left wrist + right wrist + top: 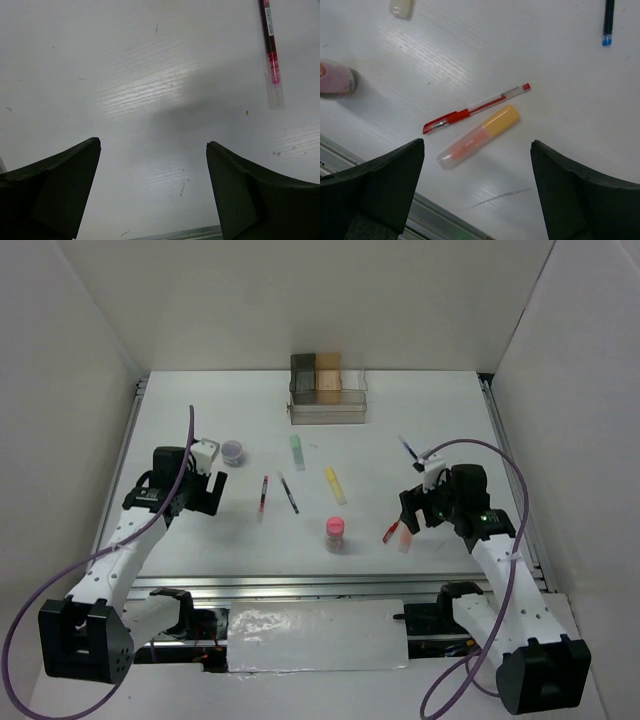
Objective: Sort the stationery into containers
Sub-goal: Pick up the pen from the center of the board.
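The stationery lies scattered on the white table. A purple pot (233,451), green marker (297,451), yellow marker (335,484), dark red pen (263,493), black pen (289,492), pink cylinder (335,532) and blue pen (407,447) are apart from each other. A red pen (475,107) and orange marker (479,136) lie side by side just ahead of my right gripper (477,142), which is open and empty. My left gripper (153,142) is open and empty over bare table, with the dark red pen (270,50) ahead to its right. The containers (328,390) stand at the back centre.
The cluster has a dark grey box (303,372), a tan box (328,372) and a long clear tray (328,412) in front. A metal rail (300,585) runs along the near table edge. White walls close in the left, right and back.
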